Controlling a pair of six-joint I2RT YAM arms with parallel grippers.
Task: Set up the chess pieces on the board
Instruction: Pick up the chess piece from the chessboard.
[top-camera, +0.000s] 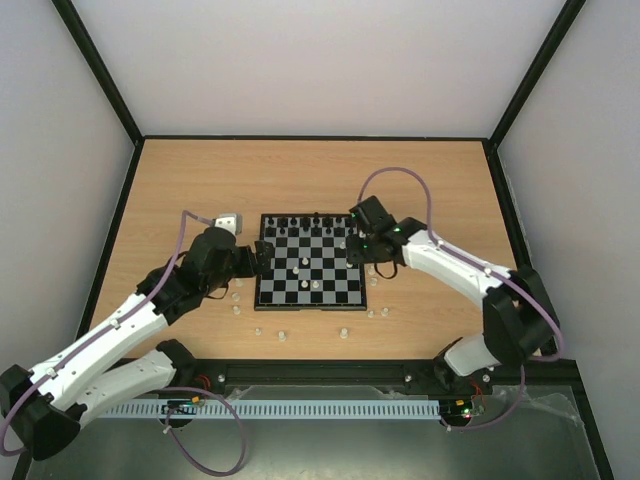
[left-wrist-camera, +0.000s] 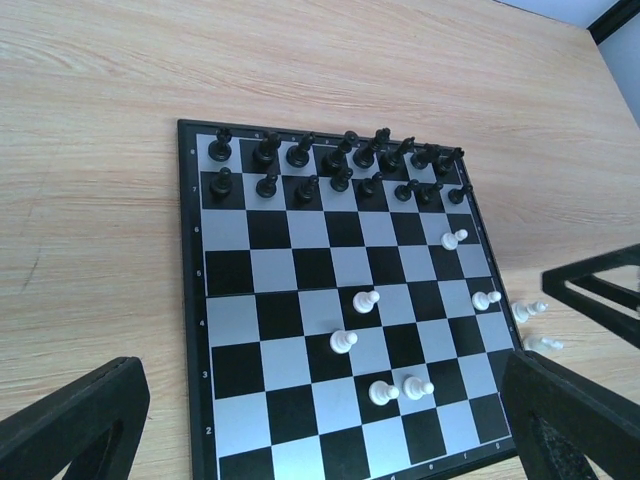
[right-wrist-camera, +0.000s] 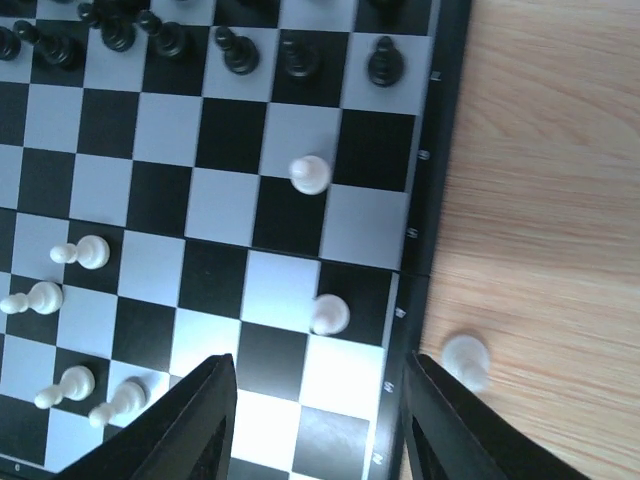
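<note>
Right hand (right-wrist-camera: 316, 372) half open, empty, at right edge of board (right-wrist-camera: 430, 200). White pawn (right-wrist-camera: 329, 313) upright just ahead, centred on the gap. Left hand (left-wrist-camera: 320, 400) wide, farther off.

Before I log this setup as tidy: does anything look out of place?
Yes. The black pieces line two rows, but the white pieces stand scattered across the board middle, and loose white pieces sit off it on the table, none in ranks.

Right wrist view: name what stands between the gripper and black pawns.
Between the right gripper and the black pawns, two white pieces stand on otherwise bare squares; the right wrist view shows it.
</note>
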